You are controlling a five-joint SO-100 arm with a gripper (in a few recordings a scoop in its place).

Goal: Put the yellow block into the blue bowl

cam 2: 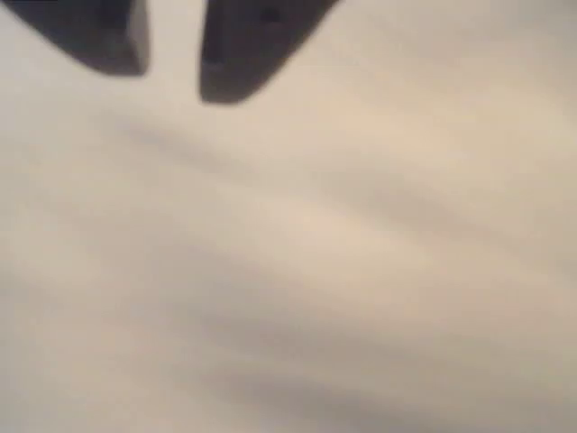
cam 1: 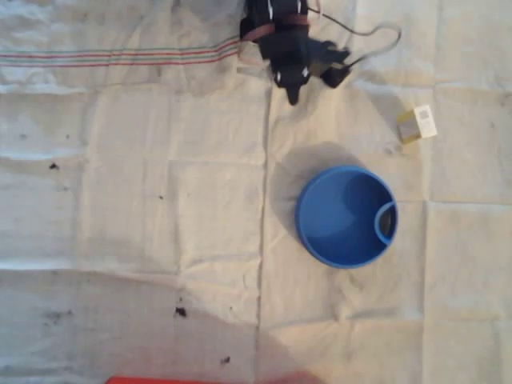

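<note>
On creased cloth point(cam 1: 160, 200), round blue bowl point(cam 1: 346, 216) near cubic yellow block point(cam 1: 417, 125).

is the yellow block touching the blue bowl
Apart. The overhead view shows bare cloth between the yellow block and the blue bowl.

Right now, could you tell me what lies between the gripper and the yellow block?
Only bare cloth: the overhead view shows nothing between the gripper and the yellow block.
</note>
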